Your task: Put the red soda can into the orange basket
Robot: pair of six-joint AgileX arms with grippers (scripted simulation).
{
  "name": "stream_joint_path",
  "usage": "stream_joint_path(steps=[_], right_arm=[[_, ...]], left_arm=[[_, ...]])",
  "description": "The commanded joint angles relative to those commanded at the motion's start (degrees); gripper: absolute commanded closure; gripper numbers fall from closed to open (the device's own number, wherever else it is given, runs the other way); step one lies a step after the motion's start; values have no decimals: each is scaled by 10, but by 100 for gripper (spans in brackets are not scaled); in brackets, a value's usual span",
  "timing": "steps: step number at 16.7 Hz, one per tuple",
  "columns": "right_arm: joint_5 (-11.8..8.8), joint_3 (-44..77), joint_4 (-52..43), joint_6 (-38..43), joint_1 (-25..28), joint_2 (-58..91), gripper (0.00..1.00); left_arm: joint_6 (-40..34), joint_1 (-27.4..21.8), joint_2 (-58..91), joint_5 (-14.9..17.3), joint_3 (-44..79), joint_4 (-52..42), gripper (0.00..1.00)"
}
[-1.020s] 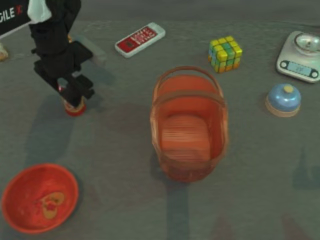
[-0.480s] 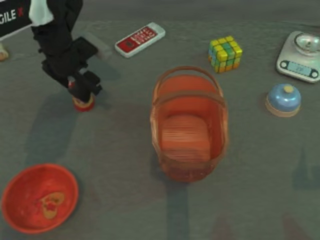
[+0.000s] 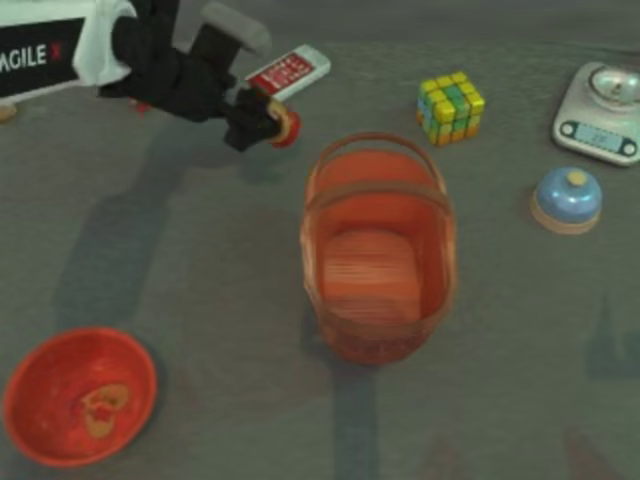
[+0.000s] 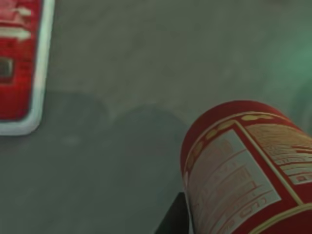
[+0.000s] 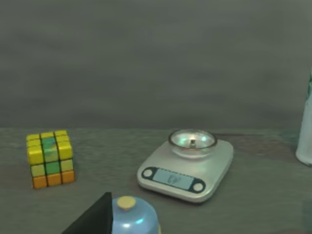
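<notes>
My left gripper (image 3: 262,118) is shut on the red soda can (image 3: 284,123) and holds it tilted in the air, just left of the far end of the orange basket (image 3: 308,245). The left wrist view shows the can's red and cream side (image 4: 243,165) at the lower right, with one dark finger (image 4: 173,219) against it. The basket stands in the middle of the table with its hoop handle up and nothing inside. Only a dark part of my right gripper (image 5: 95,217) shows, in the right wrist view, beside the blue bell.
A red-and-white remote-like box (image 3: 290,72) lies just behind the held can. A colour cube (image 3: 450,106), a silver scale (image 3: 598,110) and a blue bell (image 3: 567,198) stand at the right. A red-orange bowl (image 3: 30,360) sits at the front left.
My left arm has lifted the can off the table at the left and swung it right and farther back, close to the basket. The can now hangs tilted.
</notes>
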Motion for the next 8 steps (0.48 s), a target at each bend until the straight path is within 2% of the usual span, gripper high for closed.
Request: stream_joint_path(steps=[5,8], right_arm=[[0,0,0,0,0,0,0],[0,0,0,0,0,0,0]], left_arm=[[-93,-19,-44,191,-101,301,100],[-143,-29,-75,295,-158,458,100]])
